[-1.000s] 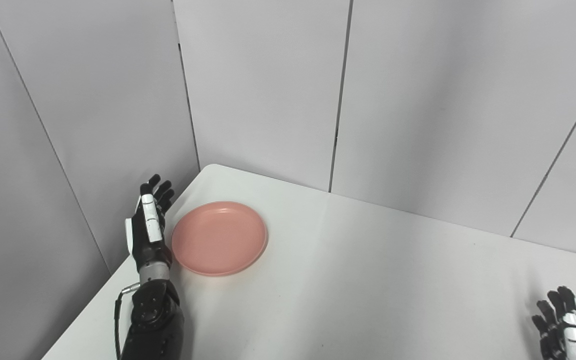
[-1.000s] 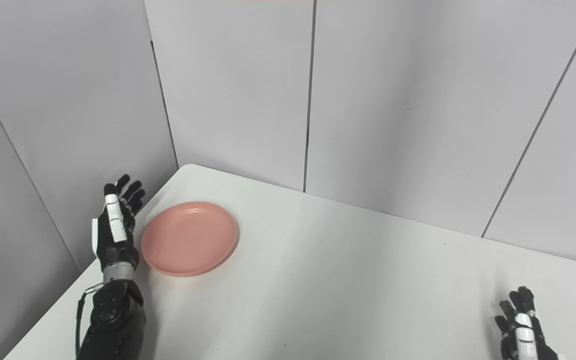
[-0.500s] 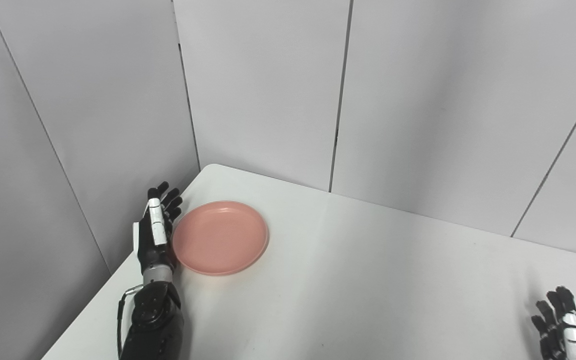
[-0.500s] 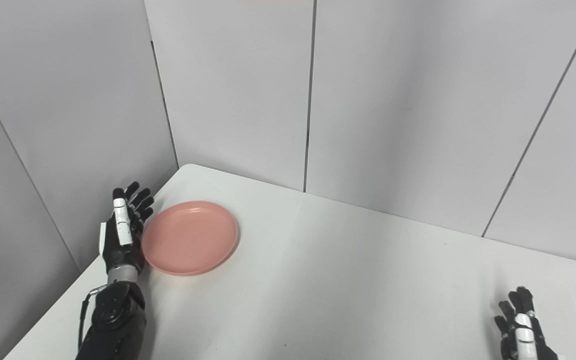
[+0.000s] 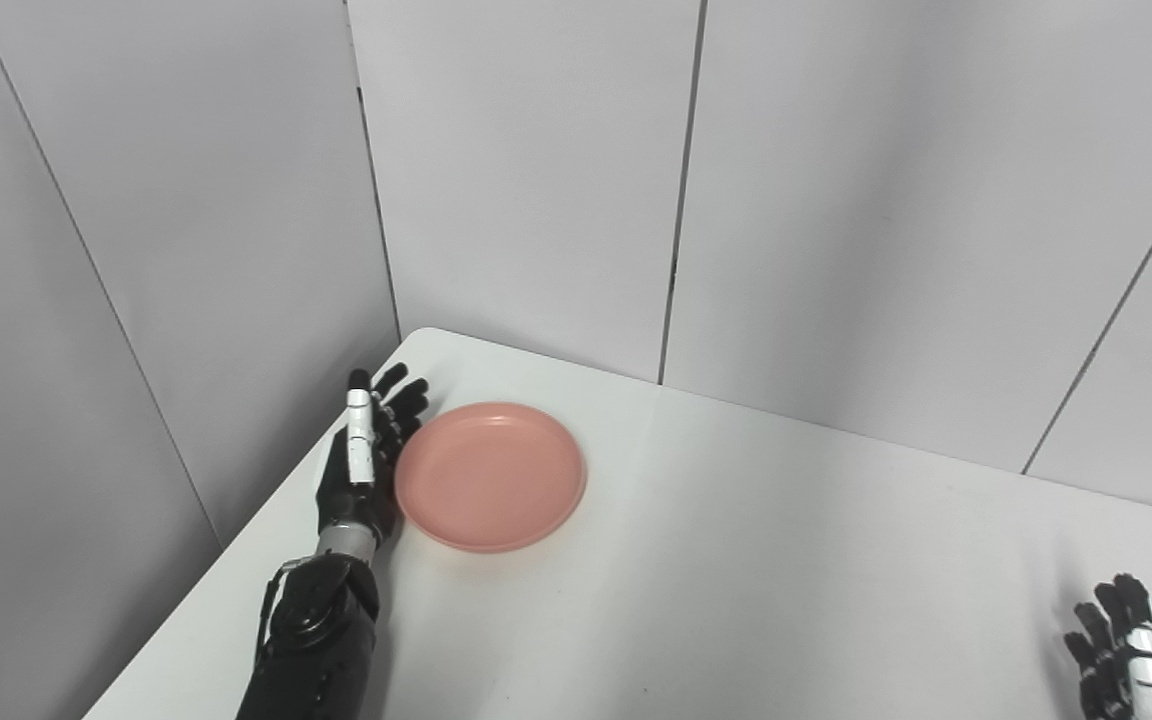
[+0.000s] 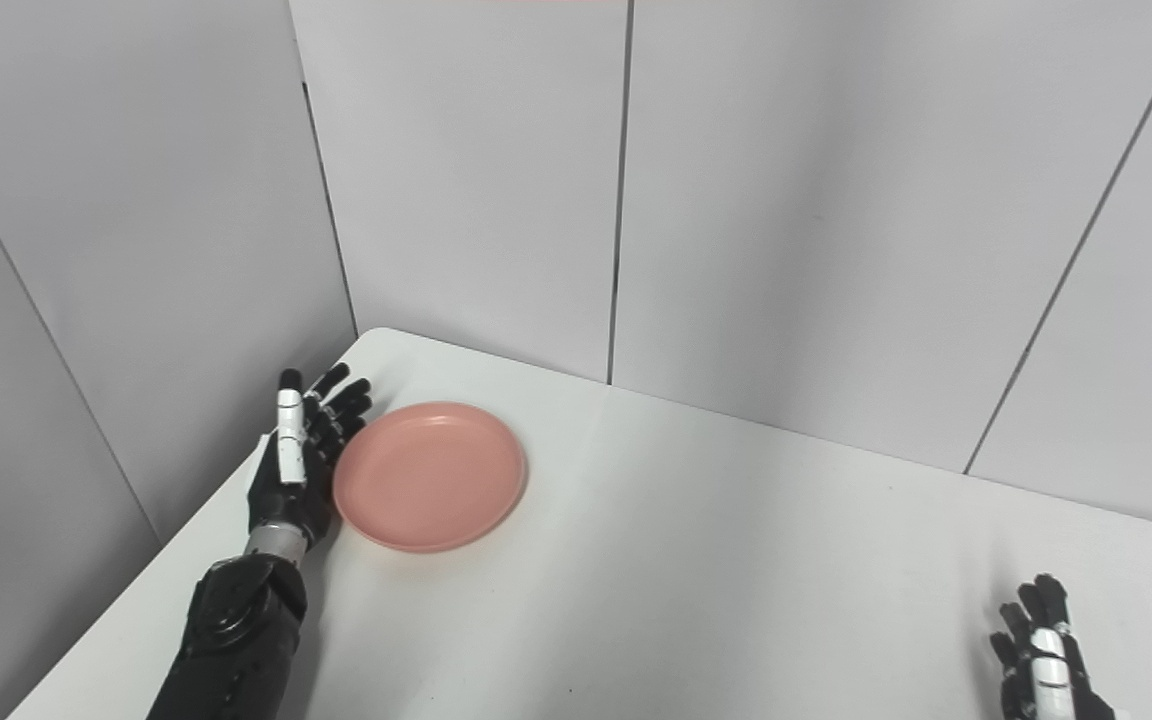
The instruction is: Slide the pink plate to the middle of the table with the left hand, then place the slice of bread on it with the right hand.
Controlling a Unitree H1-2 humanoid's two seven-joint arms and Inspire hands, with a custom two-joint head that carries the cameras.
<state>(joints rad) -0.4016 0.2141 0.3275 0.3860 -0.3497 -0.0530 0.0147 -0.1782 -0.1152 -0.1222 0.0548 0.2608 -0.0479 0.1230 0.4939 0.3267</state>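
Observation:
A round pink plate (image 5: 491,476) lies on the white table (image 5: 736,580), left of its middle. My left hand (image 5: 364,460) stands on edge right against the plate's left rim, open, fingers pointing away from me. My right hand (image 5: 1126,660) is low at the bottom right corner, fingers apart and holding nothing. No slice of bread shows in either view.
Grey wall panels (image 5: 536,180) close off the table at the back and on the left. The table's left edge (image 5: 236,560) runs just beside my left forearm.
My left hand has moved right against the plate's rim, and the plate has slid to the right with it. My right hand has stayed put.

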